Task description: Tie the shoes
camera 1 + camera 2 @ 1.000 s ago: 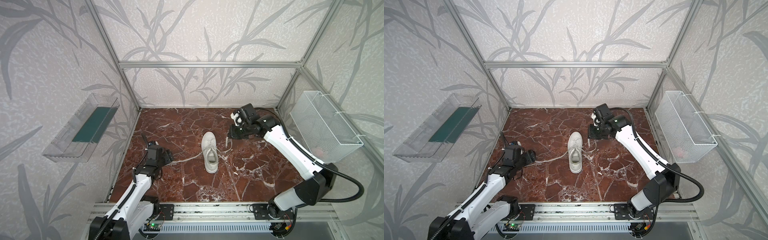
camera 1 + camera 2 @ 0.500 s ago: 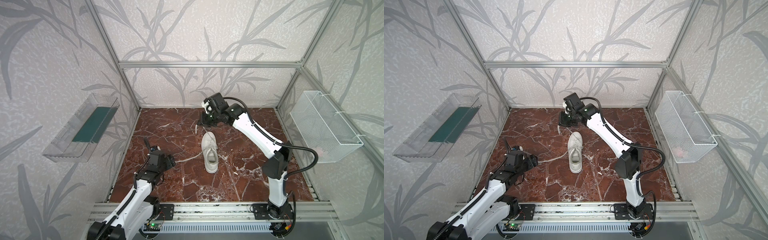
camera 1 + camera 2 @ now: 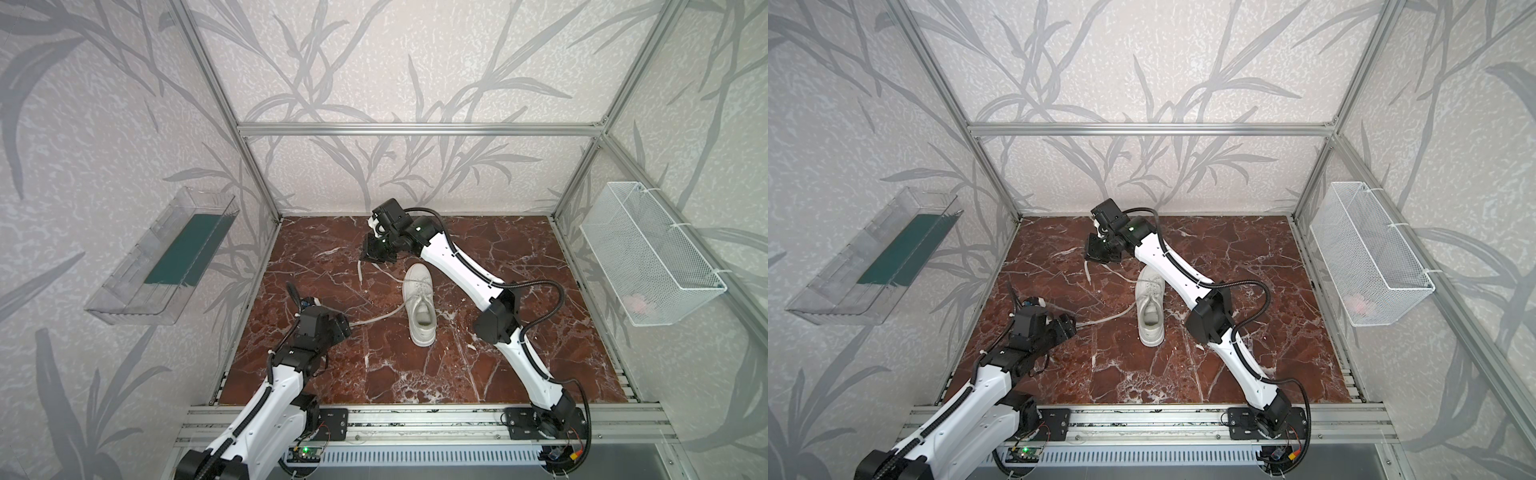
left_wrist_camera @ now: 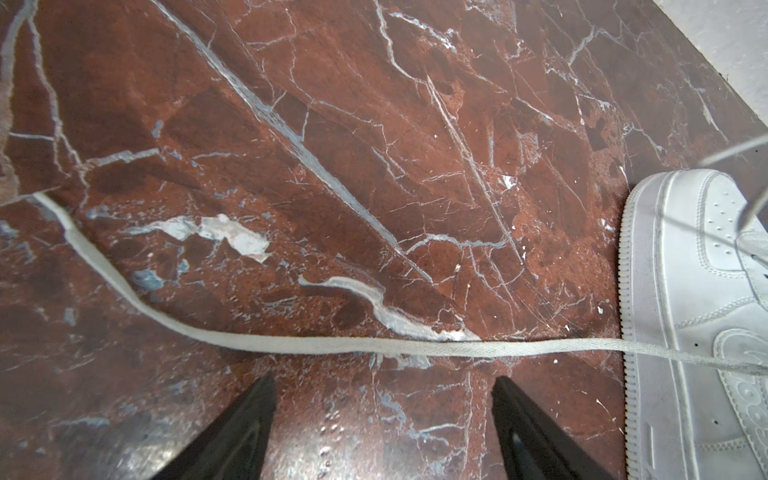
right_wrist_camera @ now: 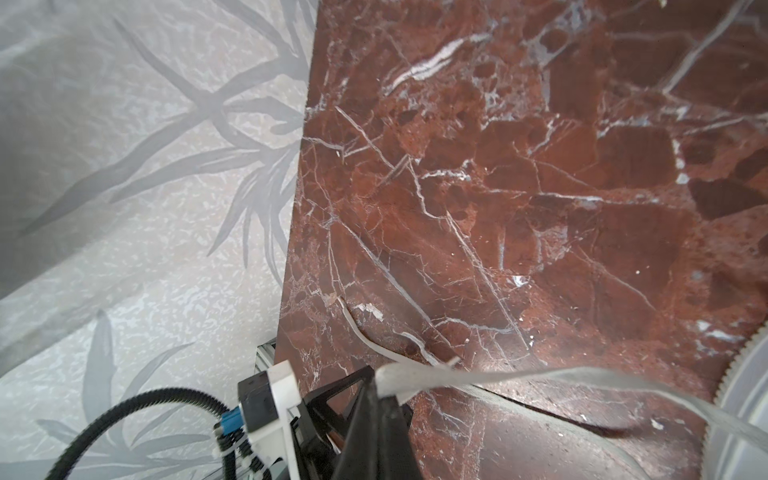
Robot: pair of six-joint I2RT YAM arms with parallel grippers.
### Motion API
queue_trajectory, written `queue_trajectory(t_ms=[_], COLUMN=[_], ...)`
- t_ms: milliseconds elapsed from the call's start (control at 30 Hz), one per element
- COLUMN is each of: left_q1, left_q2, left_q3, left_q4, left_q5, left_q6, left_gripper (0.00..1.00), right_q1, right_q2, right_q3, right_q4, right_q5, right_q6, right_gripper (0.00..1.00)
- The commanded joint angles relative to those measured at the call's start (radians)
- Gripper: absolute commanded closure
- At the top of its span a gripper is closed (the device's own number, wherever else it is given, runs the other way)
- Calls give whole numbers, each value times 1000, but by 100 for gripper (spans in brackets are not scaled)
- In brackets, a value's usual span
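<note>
Mid-worktop (image 3: 498, 365) in both top views: the white sneaker (image 3: 420, 307), toe toward the back wall. In the left wrist view, cut off by the frame, only toe and one flank showing; embossed mark on that flank too faint to read. Left gripper (image 4: 382, 382) with fingers (image 4: 245, 419) spread wide, gripping nothing, just short of the loose lace (image 4: 332, 345) flat on the marble, one end lost at the frame's edge. Right gripper (image 5: 376, 380) beyond the toe, fingers pressed together on the pinched lace (image 5: 540, 376), lifted off the marble. Something pink in the wire basket (image 3: 648, 249), too blurred to identify.
</note>
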Motion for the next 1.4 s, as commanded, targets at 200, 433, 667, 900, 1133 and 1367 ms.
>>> queue_trajectory(t_ms=[200, 433, 667, 900, 1133, 1367], left_q1=[-3, -4, -9, -18, -136, -204], left_q2=[-22, -15, -25, 38, 167, 329], left_q3=[-13, -17, -3, 82, 238, 356], left_q4=[-17, -11, -6, -51, -74, -161], left_q5=[11, 33, 45, 7, -45, -33], left_q6=[-23, -35, -12, 59, 247, 272], left_gripper=[16, 17, 17, 17, 21, 22], right_q1=[4, 5, 3, -25, -100, -280], right_q2=[97, 176, 97, -95, -381, -667], right_q3=[-46, 0, -27, -157, -449, -875], right_q4=[115, 132, 175, 97, 105, 261], right_q5=[-50, -114, -89, -10, 40, -6], right_q6=[108, 119, 81, -68, -254, -319], right_gripper=[99, 75, 35, 31, 31, 32])
